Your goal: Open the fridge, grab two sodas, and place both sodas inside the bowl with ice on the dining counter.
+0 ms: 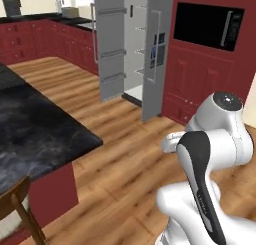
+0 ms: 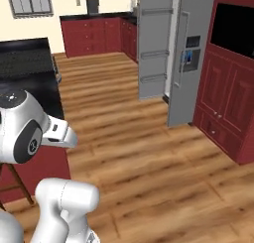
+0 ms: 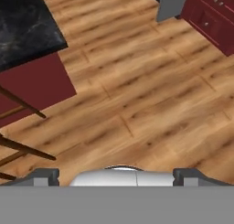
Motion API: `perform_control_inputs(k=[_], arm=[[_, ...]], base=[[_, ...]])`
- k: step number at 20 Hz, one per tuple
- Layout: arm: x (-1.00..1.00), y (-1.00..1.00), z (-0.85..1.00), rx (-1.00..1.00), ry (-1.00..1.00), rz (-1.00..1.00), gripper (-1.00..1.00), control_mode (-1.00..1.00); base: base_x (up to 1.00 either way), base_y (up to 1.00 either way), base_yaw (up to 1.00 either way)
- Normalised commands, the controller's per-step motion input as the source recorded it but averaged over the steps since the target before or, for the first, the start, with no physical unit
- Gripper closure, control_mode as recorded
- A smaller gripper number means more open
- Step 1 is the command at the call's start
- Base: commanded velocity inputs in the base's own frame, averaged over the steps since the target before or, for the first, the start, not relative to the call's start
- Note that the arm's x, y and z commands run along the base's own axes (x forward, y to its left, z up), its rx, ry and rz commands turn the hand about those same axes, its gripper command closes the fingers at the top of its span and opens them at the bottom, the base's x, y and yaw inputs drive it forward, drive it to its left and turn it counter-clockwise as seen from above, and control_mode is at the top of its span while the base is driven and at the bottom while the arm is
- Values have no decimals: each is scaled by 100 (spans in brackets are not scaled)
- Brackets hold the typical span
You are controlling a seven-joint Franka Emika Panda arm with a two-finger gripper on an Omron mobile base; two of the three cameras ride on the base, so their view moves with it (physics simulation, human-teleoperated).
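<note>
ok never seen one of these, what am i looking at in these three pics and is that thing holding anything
It is a white robot arm on a driving base, in a rendered kitchen. Two pictures come from cameras on the base, behind the arm to its left and right. The third looks along the gripper down at the wood floor; its two dark fingertips stand wide apart with nothing between them, so nothing is held. Ahead stands the grey fridge with its doors swung open. The black stone dining counter is to the left; the part in view looks bare.
</note>
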Motion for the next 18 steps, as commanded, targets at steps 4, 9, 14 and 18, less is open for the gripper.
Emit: perform_control_inputs(k=[4, 9, 14, 18], arm=[[0, 0, 0, 0, 0, 0, -100, 100], [0, 0, 0, 0, 0, 0, -100, 100], [0, 0, 0, 0, 0, 0, -100, 100], [0, 0, 0, 0, 0, 0, -100, 100]], base=[[71, -89, 24], [90, -73, 27], [100, -52, 27], [100, -34, 21]])
